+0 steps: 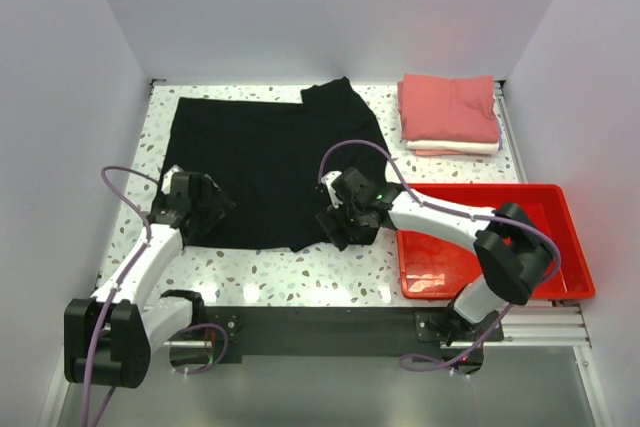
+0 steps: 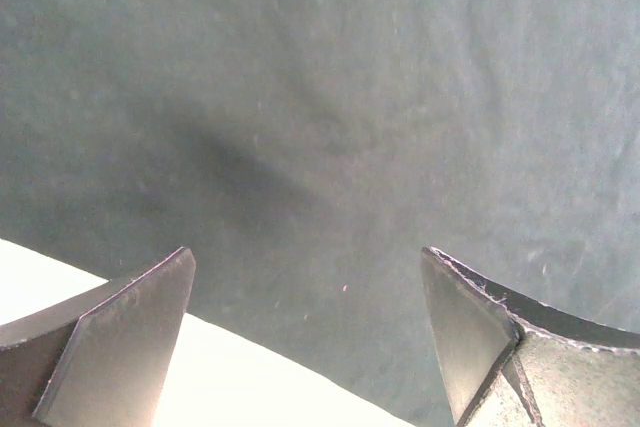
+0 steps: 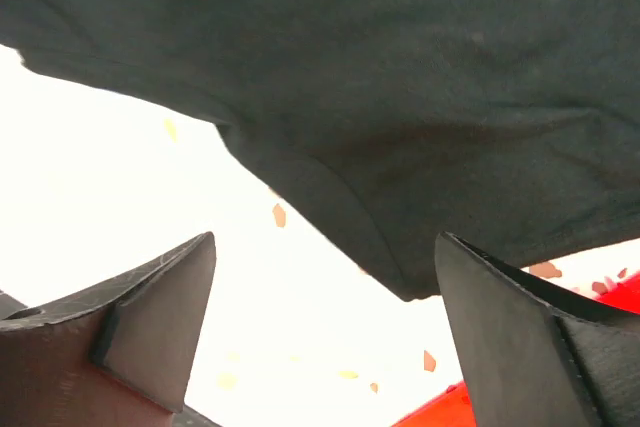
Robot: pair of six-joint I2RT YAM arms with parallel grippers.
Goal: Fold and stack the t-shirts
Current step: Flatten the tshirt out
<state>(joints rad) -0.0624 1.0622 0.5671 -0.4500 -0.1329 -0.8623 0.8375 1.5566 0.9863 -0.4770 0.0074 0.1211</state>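
Note:
The black t-shirt (image 1: 270,162) lies spread flat on the speckled table, one sleeve sticking out at the far right. My left gripper (image 1: 207,213) is open over its near left hem; in the left wrist view the black cloth (image 2: 320,97) fills most of the frame and the hem runs between the fingers of the left gripper (image 2: 308,257). My right gripper (image 1: 336,224) is open at the near right corner; that corner of the shirt (image 3: 400,97) lies just ahead of the right gripper (image 3: 325,239). A folded salmon-pink t-shirt (image 1: 450,105) lies on a white one (image 1: 455,146) at the far right.
A red plastic tray (image 1: 540,197) sits on the table's right side under the right arm, its edge (image 3: 450,412) just showing in the right wrist view. White walls close in the table on three sides.

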